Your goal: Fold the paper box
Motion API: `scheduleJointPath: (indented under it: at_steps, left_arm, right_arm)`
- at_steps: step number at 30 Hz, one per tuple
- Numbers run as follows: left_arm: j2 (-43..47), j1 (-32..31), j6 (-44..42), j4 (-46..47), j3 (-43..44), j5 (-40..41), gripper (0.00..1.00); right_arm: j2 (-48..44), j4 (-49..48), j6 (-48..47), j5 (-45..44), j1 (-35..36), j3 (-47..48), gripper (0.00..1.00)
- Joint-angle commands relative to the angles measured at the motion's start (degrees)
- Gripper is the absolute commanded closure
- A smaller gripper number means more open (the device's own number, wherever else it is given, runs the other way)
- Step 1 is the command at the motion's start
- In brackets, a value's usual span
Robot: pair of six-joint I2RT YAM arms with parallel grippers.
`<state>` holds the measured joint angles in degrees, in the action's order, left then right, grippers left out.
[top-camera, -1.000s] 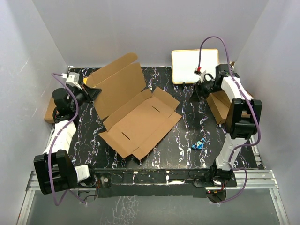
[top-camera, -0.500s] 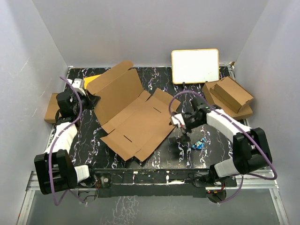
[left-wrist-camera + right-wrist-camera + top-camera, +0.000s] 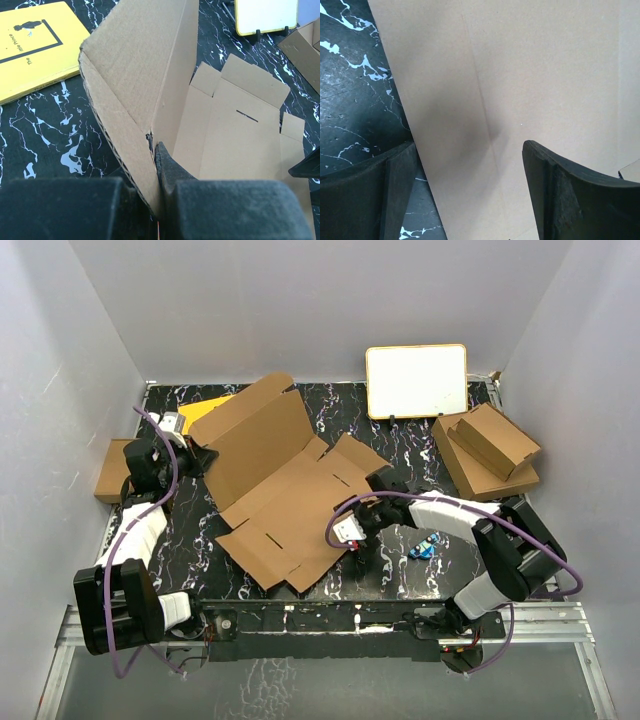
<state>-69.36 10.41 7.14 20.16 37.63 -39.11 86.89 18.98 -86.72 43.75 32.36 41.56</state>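
The paper box (image 3: 295, 495) lies unfolded in the middle of the black table, a big brown cardboard sheet with flaps and slots. Its far left panel (image 3: 145, 65) stands tilted up. My left gripper (image 3: 196, 456) is shut on that panel's edge, the cardboard pinched between the fingers (image 3: 167, 167). My right gripper (image 3: 352, 536) hovers at the box's near right edge. In the right wrist view it (image 3: 470, 190) is open. One finger hangs over the table and the other over the cardboard panel (image 3: 520, 75), touching nothing.
A whiteboard (image 3: 416, 380) stands at the back. Folded brown boxes (image 3: 487, 453) sit at the right. A small blue object (image 3: 427, 545) lies beside the right arm. A small brown box (image 3: 110, 470) is off the left edge, a yellow book (image 3: 35, 45) behind the raised panel.
My right arm has swung from the back right corner down to the box's near right edge, and its jaws have opened. The left gripper keeps its hold while the box shifts slightly.
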Motion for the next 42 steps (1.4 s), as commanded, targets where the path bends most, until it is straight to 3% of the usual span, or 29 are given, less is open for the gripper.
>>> scheduleJointPath:
  at_steps: [1, 8, 15, 22, 32, 37, 42]
  left_arm:
    - [0.62, -0.31, -1.07, -0.96, -0.44, -2.08, 1.0]
    - [0.32, -0.3, -1.46, -1.44, -0.19, -2.32, 1.0]
    - [0.74, -0.39, -0.89, 0.44, -0.48, -4.86, 1.0]
    - [1.75, -1.25, 1.82, 5.77, -1.78, -9.6, 1.0]
    - [4.35, -1.98, 11.51, 17.46, -3.71, -16.3, 1.0]
    - [4.77, -1.96, 20.68, 21.22, -3.65, -18.8, 1.0]
    - [3.96, -1.95, 27.05, 16.1, -2.8, -20.38, 1.0]
  right_arm:
    - [0.16, -5.73, -1.37, -2.06, 0.85, -0.34, 0.15]
    - [-1.28, -2.03, 5.09, -0.5, 0.76, 4.36, 0.38]
    - [-3.28, 4.04, 7.42, 2.19, 0.25, 7.73, 0.52]
    - [-1.24, 1.93, 8.82, 2.06, 0.31, 7.75, 0.61]
    - [2.97, 5.85, 7.8, 1.49, 0.42, 11.1, 0.9]
    - [3.01, 4.19, 11.1, 0.9, 0.38, 11.33, 0.92]
    - [3.08, 3.69, 12.66, 0.47, 0.42, 11.29, 0.92]
